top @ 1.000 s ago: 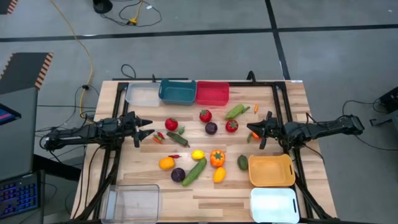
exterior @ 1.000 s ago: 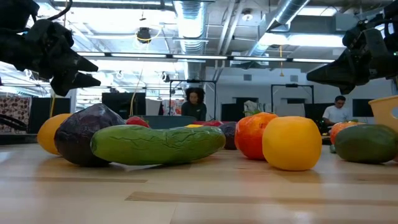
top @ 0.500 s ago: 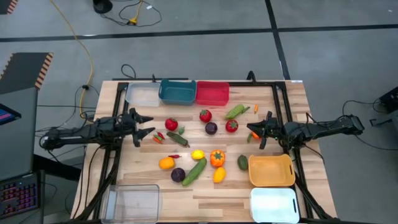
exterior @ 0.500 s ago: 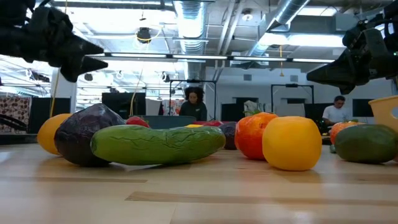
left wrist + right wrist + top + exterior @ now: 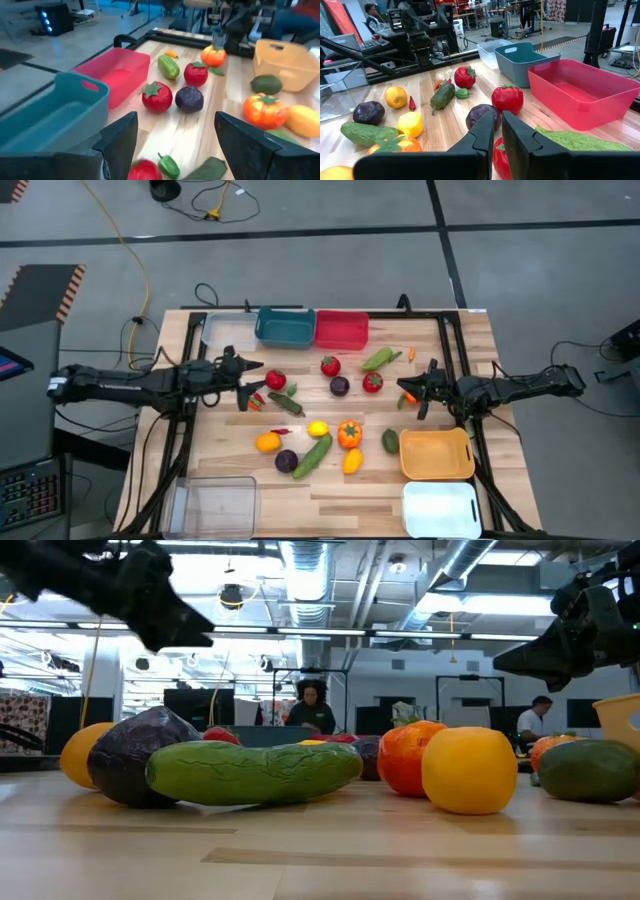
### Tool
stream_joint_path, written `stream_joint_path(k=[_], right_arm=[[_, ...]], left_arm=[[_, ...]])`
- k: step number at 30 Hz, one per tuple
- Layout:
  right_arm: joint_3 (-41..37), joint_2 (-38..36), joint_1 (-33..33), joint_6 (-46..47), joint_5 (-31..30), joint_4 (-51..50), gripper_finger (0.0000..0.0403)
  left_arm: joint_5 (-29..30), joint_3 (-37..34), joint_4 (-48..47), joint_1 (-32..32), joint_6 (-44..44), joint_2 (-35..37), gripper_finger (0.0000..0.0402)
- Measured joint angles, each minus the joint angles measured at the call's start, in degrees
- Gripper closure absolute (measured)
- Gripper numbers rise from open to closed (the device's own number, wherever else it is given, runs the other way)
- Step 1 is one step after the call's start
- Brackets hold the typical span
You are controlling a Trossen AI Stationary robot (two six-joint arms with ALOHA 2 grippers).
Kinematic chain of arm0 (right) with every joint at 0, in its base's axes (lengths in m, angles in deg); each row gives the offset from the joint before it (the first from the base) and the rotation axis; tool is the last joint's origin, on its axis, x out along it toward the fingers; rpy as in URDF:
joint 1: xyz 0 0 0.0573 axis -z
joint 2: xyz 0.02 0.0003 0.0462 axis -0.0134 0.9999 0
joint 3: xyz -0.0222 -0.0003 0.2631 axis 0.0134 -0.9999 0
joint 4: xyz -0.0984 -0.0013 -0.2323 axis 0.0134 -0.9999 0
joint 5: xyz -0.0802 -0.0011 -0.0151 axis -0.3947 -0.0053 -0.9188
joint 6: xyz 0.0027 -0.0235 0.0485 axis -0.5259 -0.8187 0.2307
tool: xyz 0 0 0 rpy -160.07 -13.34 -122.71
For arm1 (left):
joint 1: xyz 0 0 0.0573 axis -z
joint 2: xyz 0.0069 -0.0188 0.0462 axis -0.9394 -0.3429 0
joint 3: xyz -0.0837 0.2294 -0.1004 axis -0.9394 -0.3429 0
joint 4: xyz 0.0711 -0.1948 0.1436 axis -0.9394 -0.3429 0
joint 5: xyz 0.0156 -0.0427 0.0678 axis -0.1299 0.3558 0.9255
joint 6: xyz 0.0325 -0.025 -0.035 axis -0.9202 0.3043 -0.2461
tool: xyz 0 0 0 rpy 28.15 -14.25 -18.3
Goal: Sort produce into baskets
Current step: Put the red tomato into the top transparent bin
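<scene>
The produce lies scattered over the middle of the wooden table [image 5: 440,340]: a red tomato [image 5: 276,379], a purple piece [image 5: 340,386], a cucumber [image 5: 313,453], an orange pepper [image 5: 349,434] and others. My left gripper [image 5: 250,383] is open and empty, in the air just left of the red tomato; it also shows in the left wrist view [image 5: 175,120]. My right gripper [image 5: 408,393] is slightly open and empty, held above a small red-orange piece [image 5: 500,150]. Grey [image 5: 229,332], teal [image 5: 285,327] and red [image 5: 341,330] baskets stand along the far edge.
An orange-yellow basket [image 5: 436,454] and a white basket [image 5: 440,508] stand at the near right, a clear basket [image 5: 213,505] at the near left. People sit in the room beyond the table [image 5: 312,705].
My left gripper has gone up and toward the table's right edge, nearer the red tomato, staying open. The produce has not moved.
</scene>
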Motion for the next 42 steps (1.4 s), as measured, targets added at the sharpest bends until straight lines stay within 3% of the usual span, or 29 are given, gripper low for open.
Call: stream_joint_path(k=[8, 17, 22, 42], right_arm=[[0.0, 0.0, 0.0, 0.0, 0.0, 0.0, 0.0336], [0.0, 0.0, 0.0, 0.0, 0.0, 0.0, 0.0336], [0.0, 0.0, 0.0, 0.0, 0.0, 0.0, 0.0336], [0.0, 0.0, 0.0, 0.0, 0.0, 0.0, 0.0336]], left_arm=[[0.5, 8.5, -3.0, -1.0, -10.7, -12.2, 0.0136], [-8.6, 10.0, -9.0, -9.1, -6.3, -15.9, 0.0010], [-13.1, 9.9, -9.4, -12.0, -6.5, -17.6, 0.0015], [-11.1, 9.9, -9.3, -13.9, -10.0, -32.3, 0.0003]])
